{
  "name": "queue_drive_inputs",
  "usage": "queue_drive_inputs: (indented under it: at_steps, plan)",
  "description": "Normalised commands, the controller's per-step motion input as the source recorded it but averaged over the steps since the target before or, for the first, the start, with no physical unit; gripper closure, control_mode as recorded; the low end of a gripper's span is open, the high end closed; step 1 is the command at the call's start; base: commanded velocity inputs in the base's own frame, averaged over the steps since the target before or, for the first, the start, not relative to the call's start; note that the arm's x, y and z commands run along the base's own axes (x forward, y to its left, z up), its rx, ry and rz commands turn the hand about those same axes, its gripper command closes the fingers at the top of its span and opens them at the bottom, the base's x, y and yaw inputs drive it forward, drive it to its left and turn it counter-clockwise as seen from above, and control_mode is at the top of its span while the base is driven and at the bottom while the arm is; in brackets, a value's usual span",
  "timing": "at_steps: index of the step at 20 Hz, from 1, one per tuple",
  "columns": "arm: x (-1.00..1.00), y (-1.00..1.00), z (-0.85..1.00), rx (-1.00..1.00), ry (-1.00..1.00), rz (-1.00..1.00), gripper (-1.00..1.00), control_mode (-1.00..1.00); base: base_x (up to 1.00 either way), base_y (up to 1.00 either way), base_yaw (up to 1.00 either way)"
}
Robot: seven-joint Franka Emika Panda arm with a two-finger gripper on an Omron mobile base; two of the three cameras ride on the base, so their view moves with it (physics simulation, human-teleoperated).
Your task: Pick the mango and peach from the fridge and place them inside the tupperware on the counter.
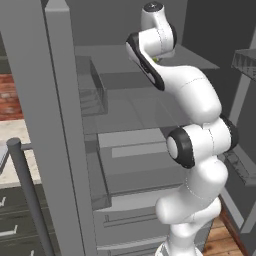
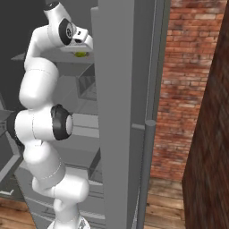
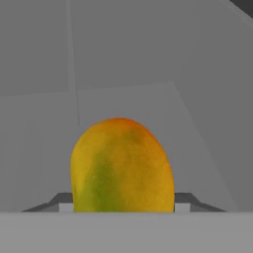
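Observation:
The mango point(image 3: 121, 165), yellow-orange with a green streak, stands close before the hand on a grey shelf of the fridge point(image 1: 135, 117). My gripper point(image 3: 123, 202) is shut on the mango, with one dark fingertip point(image 3: 63, 201) against its left side and the other against its right. In the right base view a sliver of the mango point(image 2: 80, 54) peeks out under the hand at the upper shelf. A green speck of the mango point(image 1: 158, 60) also shows beside the wrist. The peach and the tupperware are out of view.
The open fridge door point(image 2: 123, 89) with its bar handle point(image 2: 143, 170) stands right of the arm. Clear door bins point(image 1: 246, 60) hang on the other door. Drawers point(image 1: 135, 155) sit below the shelves. The beige counter point(image 1: 12, 135) lies left; a brick wall point(image 2: 192, 67) is behind.

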Motion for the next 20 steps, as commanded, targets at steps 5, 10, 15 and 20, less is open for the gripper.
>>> queue_drive_inputs:
  at_steps: [5, 10, 15, 20]
  plan:
    - [-0.29, 0.00, -0.22, 0.00, -0.30, 0.12, 1.00, -1.00, 0.00, 0.00, 0.00]
    - [-0.61, 0.00, -0.15, 0.00, -0.13, 0.03, 1.00, -1.00, 0.00, 0.00, 0.00]
    - [-0.96, -0.04, 0.16, 0.03, 0.00, 0.00, 1.00, -1.00, 0.00, 0.00, 0.00]
    - [-1.00, -0.03, 0.26, 0.03, 0.00, 0.00, 1.00, -1.00, 0.00, 0.00, 0.00]
